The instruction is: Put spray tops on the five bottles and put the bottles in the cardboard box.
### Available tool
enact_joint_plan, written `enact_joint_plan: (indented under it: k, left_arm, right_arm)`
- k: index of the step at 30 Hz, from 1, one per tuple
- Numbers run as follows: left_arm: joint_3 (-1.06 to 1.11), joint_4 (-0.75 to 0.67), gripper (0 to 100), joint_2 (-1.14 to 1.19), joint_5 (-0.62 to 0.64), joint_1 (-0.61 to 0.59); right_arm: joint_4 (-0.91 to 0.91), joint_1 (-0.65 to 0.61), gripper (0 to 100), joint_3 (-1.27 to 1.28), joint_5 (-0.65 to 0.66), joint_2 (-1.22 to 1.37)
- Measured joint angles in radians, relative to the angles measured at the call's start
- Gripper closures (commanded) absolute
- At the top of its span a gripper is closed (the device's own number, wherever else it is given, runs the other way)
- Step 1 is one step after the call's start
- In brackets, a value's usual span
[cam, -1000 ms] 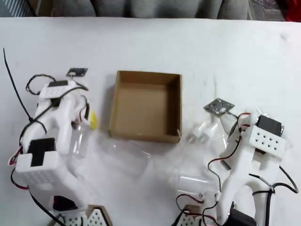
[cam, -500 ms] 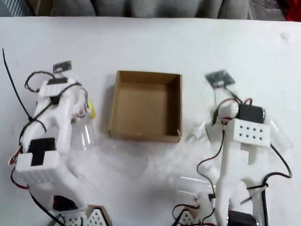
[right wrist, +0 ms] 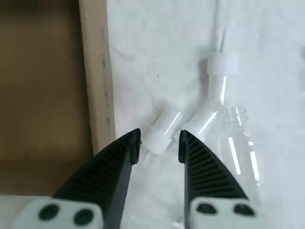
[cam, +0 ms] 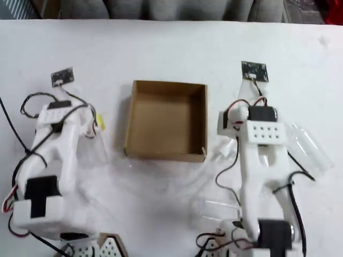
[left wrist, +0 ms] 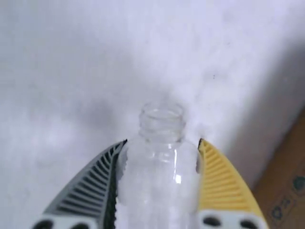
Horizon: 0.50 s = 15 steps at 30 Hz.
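On the tabletop (cam: pixel 161 48) I count one cardboard box (cam: pixel 166 123), three spray tops, and three clear bottles I can be sure of. My left gripper (left wrist: pixel 162 142), left of the box, is clamped on the uncapped bottle (left wrist: pixel 161 181). My right gripper (right wrist: pixel 159 138) points down just right of the box, its fingers parted either side of the first spray top (right wrist: pixel 164 128). The second spray top (right wrist: pixel 221 64) lies near the first. The side bottle (cam: pixel 308 150) lies farther right of the box, beyond my right arm (cam: pixel 262 166). The low bottle (cam: pixel 217 209) lies below the box's right corner, by that arm's base.
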Motion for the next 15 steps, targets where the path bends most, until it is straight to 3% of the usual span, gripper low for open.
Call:
enact_joint_plan:
  k: [15]
  left_arm:
    - [0.023,-0.025,98,-0.037,0.003,0.0]
  right_arm:
    - [-0.13,0.04,88.9,0.0,-0.164,0.261]
